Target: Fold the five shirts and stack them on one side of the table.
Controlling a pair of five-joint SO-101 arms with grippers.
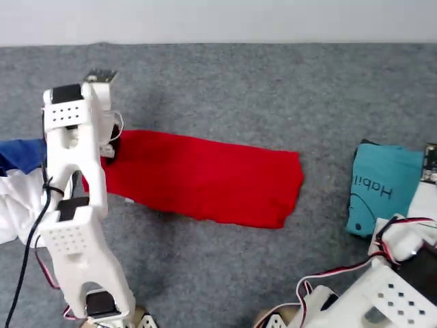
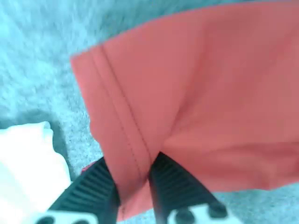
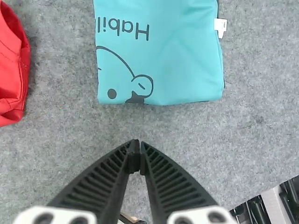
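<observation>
A red shirt [image 1: 205, 178] lies folded into a long strip across the middle of the grey table. My left gripper [image 2: 133, 186] is shut on the red shirt's [image 2: 196, 93] hemmed edge at its left end, where the left arm [image 1: 75, 171] stands over it. A folded teal shirt [image 1: 382, 188] with black print rests at the right side. My right gripper [image 3: 135, 161] is shut with nothing in it, hovering over bare carpet just short of the teal shirt [image 3: 156, 49]. The red shirt's far end [image 3: 11, 70] shows beside it.
White and blue shirts [image 1: 17, 181] lie heaped at the table's left edge, and white cloth [image 2: 28, 163] lies close by my left gripper. The right arm's base and wires [image 1: 382, 273] fill the near right corner. Grey carpet [image 1: 225, 89] stretches behind the red shirt.
</observation>
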